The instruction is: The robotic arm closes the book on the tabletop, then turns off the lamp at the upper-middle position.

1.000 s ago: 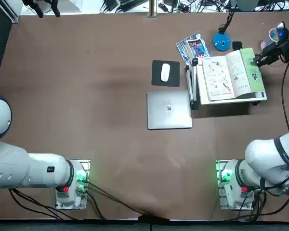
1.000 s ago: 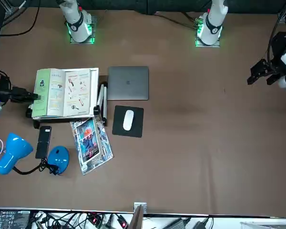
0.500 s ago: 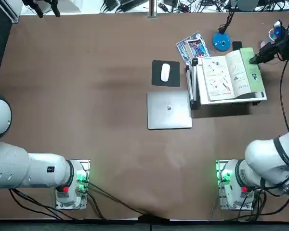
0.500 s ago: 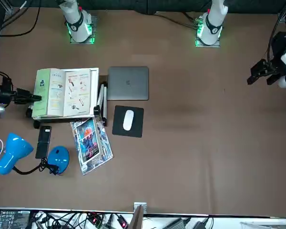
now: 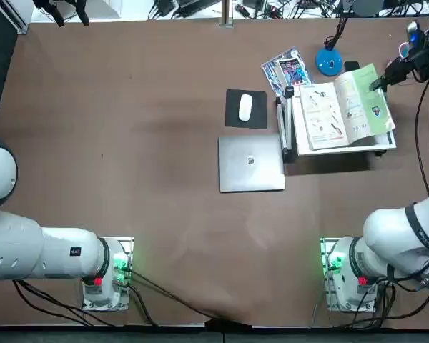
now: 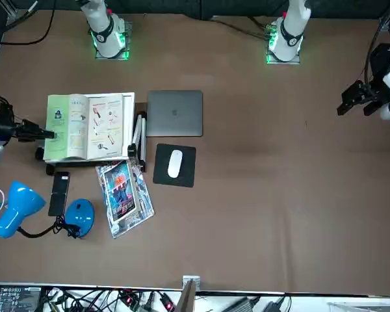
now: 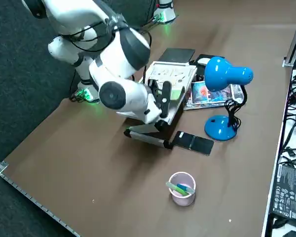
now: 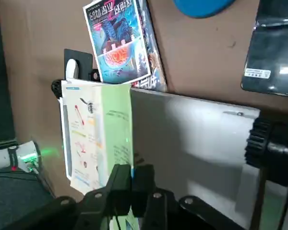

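Observation:
The book (image 5: 341,108) lies open on a white stand (image 5: 343,148) at the tabletop's (image 5: 129,128) far right. Its green outer leaf (image 5: 368,100) is raised off the stand at the outer edge. My right gripper (image 5: 378,83) is at that edge, shut on the leaf; the wrist view shows both fingers (image 8: 120,184) pressed together on the green page (image 8: 116,129). The front view has the gripper (image 6: 47,133) at the book's (image 6: 88,127) left edge. The lamp (image 5: 329,62), with blue disc base (image 7: 219,127) and blue head (image 7: 226,73), stands just beyond the book.
Blue leaflets (image 5: 286,69) lie beside the lamp, and a black phone (image 7: 193,143) lies by the stand. A mouse on a black pad (image 5: 245,108) and a shut grey laptop (image 5: 251,163) sit left of the book. A pink-rimmed cup (image 7: 181,187) stands near the right edge.
The gripper has moved a little toward the table's far edge and up. The green leaf, flat a second ago, now lifts and tilts at its outer edge.

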Available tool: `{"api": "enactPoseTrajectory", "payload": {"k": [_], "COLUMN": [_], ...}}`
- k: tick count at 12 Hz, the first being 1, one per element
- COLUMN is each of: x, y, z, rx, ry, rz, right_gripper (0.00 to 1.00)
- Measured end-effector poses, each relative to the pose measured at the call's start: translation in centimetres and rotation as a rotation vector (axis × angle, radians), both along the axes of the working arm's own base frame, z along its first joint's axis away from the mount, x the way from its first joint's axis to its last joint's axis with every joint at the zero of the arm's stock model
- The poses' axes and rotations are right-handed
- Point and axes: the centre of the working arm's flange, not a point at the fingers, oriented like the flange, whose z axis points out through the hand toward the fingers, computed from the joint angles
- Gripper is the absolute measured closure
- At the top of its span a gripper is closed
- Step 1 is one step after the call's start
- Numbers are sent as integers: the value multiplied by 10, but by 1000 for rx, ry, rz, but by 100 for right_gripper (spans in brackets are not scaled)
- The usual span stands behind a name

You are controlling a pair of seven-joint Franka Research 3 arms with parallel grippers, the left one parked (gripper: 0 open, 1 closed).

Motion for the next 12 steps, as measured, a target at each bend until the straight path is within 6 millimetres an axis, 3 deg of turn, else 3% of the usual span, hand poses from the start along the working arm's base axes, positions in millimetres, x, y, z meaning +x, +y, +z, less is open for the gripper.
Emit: {"api": "enactPoseTrajectory", "payload": {"k": [2, 3, 6, 8, 12], "x": [3, 7, 13, 13, -1], "y": [10, 29, 66, 82, 92], "z": [27, 56, 92, 107, 113], "rx": [-53, -133, -270, -316, -334], "ry": [-5, 5, 32, 44, 48], "rz": [20, 53, 97, 93, 75], "right_gripper": [96, 96, 96, 97, 97]}}
